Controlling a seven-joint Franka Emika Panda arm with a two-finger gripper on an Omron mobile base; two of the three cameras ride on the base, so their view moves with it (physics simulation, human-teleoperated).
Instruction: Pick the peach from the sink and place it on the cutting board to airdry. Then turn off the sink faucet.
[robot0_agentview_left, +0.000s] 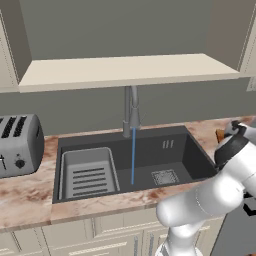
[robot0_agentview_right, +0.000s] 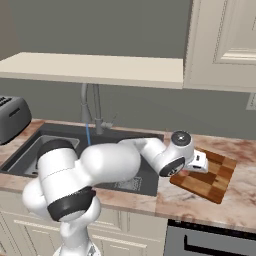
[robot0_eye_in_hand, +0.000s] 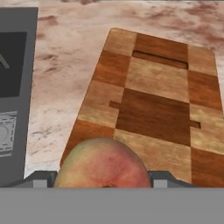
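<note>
We're seeing a red-and-yellow peach (robot0_eye_in_hand: 103, 164), a brown-and-tan checkered cutting board (robot0_eye_in_hand: 162, 100), a dark grey sink (robot0_agentview_left: 150, 155), and a mottled pink-brown marbled counter (robot0_eye_in_hand: 65, 65).

Your marbled counter (robot0_agentview_left: 30, 200) carries a toaster (robot0_agentview_left: 17, 145) far left, the sink (robot0_agentview_left: 145, 155) mid-way, the cutting board (robot0_agentview_right: 212, 175) right.

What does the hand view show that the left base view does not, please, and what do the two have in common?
Hand view alone: the peach held between the jaws, over the near end of the cutting board, whose checkered top, in part, and handle slot are visible. Left base view alone: the sink faucet with water running, the ribbed tray insert, the toaster and the shelf. Both: the sink with its drain grate, and the marbled counter.
</note>
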